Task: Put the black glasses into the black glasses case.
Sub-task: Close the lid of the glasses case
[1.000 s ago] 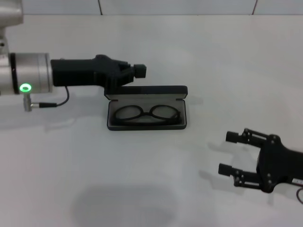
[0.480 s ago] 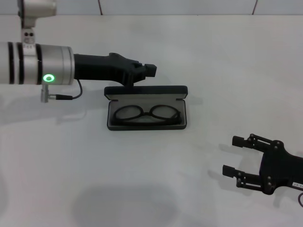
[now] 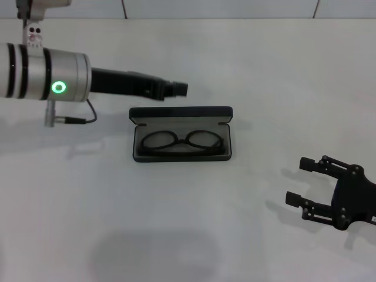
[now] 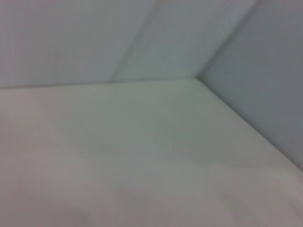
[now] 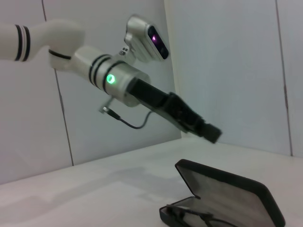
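The black glasses case (image 3: 181,157) lies open in the middle of the white table, its lid (image 3: 181,113) standing up at the back. The black glasses (image 3: 183,141) rest inside it, lenses side by side. In the right wrist view the case (image 5: 236,194) and part of the glasses (image 5: 191,215) also show. My left gripper (image 3: 179,89) hovers just behind and above the lid, fingers together and holding nothing; from the right wrist view it (image 5: 210,132) hangs over the lid. My right gripper (image 3: 301,181) stands open and empty at the lower right, well away from the case.
The white table (image 3: 264,70) ends at a pale wall along the back. The left wrist view holds only bare table and a wall corner (image 4: 196,78). A cable (image 3: 82,120) hangs from the left arm's wrist.
The left arm has come down a little, its gripper now narrower in view. The right gripper has slid further right and slightly toward the table's back edge.
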Robot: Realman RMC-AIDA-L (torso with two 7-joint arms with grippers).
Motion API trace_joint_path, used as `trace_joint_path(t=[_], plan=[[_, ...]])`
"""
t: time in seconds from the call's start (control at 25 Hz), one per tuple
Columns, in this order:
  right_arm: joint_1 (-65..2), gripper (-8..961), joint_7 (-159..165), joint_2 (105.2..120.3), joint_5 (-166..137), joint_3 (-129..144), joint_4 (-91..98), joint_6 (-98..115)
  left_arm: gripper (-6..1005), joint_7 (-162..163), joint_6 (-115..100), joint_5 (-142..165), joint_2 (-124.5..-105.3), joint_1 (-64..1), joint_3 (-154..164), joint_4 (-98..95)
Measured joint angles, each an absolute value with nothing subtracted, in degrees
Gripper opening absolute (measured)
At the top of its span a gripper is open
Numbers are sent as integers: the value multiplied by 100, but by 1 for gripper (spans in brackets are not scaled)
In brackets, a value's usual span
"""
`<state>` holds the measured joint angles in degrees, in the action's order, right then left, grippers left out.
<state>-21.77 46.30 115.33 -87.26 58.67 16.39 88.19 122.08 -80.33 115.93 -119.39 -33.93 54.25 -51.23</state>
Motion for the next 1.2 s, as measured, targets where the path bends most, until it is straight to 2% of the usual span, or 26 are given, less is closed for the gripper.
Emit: trace_joint_path(t=[0.2, 0.44, 1.2], plan=[[-2180, 768, 4627, 11522, -8726, 5871, 1692, 8736, 38, 12363, -8799, 11620, -11900, -3084, 5609, -5735], [-2196, 768, 4623, 11522, -8727, 5871, 1706, 8714, 39, 12215, -8520, 12101, -11944, -2910, 5586, -5531], [-2230, 769, 4667, 11522, -8741, 5871, 1705, 8768, 42, 11964, -7065, 12610, -11901, -3047, 5585, -4871]])
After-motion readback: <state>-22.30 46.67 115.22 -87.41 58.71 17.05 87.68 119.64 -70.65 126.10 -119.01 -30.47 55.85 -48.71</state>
